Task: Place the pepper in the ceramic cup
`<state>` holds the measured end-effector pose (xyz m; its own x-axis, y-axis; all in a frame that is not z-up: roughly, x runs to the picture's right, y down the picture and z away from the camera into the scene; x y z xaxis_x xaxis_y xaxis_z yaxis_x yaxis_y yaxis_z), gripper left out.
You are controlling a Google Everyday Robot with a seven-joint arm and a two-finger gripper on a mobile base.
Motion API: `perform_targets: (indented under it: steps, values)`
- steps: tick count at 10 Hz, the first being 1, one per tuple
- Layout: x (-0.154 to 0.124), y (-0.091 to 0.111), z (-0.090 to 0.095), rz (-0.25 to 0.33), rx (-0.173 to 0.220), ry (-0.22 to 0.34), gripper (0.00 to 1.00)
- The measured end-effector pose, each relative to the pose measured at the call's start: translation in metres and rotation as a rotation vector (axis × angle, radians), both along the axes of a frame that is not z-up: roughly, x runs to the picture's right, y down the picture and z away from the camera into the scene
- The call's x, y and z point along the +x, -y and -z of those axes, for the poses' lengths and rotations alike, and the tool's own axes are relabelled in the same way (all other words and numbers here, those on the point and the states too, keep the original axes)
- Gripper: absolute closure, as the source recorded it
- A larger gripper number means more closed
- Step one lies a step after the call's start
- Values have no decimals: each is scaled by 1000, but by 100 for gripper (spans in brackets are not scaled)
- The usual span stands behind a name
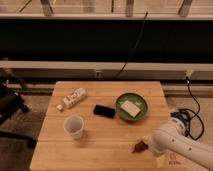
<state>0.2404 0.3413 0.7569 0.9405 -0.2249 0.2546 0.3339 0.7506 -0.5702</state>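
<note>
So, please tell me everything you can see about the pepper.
The pepper is small, reddish-brown and elongated. It lies on the wooden table near the front edge, well to the right of the ceramic cup in this view. The gripper is directly at its right side; it is open and does not hold the pepper.
</note>
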Motion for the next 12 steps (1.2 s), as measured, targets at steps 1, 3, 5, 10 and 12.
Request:
perform_targets:
  steps: [1, 3, 5, 10, 12]
  values:
    - [0, 0, 1, 0, 0, 1, 20]
    - [0, 0, 1, 0, -1, 1, 20]
    - [0, 0, 1, -1, -1, 2, 20]
    - [0, -1, 2, -3, -3, 5, 20]
    - [0, -2, 2, -6, -6, 8, 20]
